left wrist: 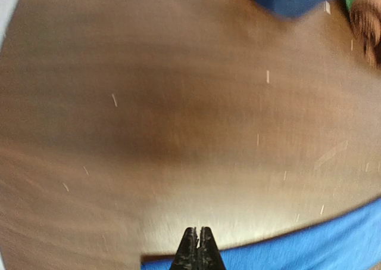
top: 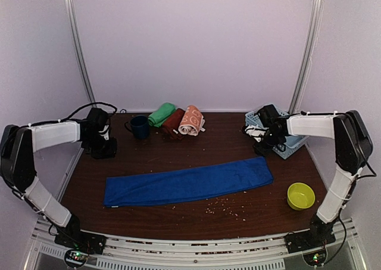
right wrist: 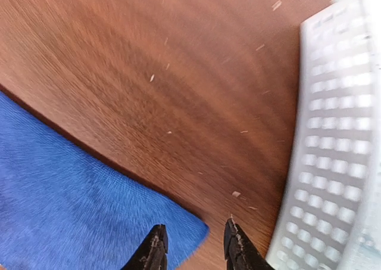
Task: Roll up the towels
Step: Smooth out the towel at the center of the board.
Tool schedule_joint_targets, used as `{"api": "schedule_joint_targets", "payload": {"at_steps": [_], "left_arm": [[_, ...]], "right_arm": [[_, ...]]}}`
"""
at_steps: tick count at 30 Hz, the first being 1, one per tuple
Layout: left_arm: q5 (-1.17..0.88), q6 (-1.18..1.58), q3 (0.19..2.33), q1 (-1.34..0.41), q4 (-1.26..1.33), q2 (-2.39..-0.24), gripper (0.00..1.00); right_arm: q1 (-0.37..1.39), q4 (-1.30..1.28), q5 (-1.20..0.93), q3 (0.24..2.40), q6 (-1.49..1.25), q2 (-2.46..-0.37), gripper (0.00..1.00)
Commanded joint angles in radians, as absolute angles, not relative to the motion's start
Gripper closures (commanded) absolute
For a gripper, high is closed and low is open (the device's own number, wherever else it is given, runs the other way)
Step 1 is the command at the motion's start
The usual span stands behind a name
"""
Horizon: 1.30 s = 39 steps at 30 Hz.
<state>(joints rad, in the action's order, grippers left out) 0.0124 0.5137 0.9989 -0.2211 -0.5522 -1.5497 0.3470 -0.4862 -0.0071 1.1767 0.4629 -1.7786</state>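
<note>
**Blue towel**: one, laid flat as a long strip across the middle of the counter. Spread ready for rolling, it seems; not yet begun.

**Green towel**, **maroon towel**, **orange towel**: rolled, side by side at the back beside a mug. Apparently finished and parked clear.

**Left jaws:** shut, empty, near the strip's left end.

**Right jaws:** partly open, empty, near its right corner, beside the basket.

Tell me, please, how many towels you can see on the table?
4. The blue towel lies flat across the middle; the green towel, maroon towel and orange towel sit rolled at the back, beside the mug. More could hide in the basket.
</note>
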Motion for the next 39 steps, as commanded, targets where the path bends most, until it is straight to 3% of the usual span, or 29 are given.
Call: {"api": "schedule_joint_targets", "payload": {"at_steps": [1, 10, 23, 32, 39], "left_arm": [[-0.104, 0.492, 0.887, -0.233, -0.655, -1.531, 1.00], [-0.003, 0.513, 0.883, -0.227, -0.638, -1.644, 1.00], [0.205, 0.544, 0.972, -0.206, -0.535, -1.729, 1.00], [0.051, 0.467, 0.933, -0.221, -0.487, -1.492, 1.00], [0.002, 0.464, 0.861, -0.229, -0.559, -1.445, 1.00]], "right_arm": [[0.342, -0.530, -0.040, 1.180, 0.440, -1.689, 0.65], [0.346, -0.595, -0.129, 1.089, 0.510, -1.731, 0.69], [0.333, -0.536, 0.009, 1.053, 0.526, -1.847, 0.67], [0.328, -0.593, -0.037, 1.107, 0.477, -1.757, 0.66], [0.314, -0.677, -0.067, 1.104, 0.393, -1.685, 0.62]]}}
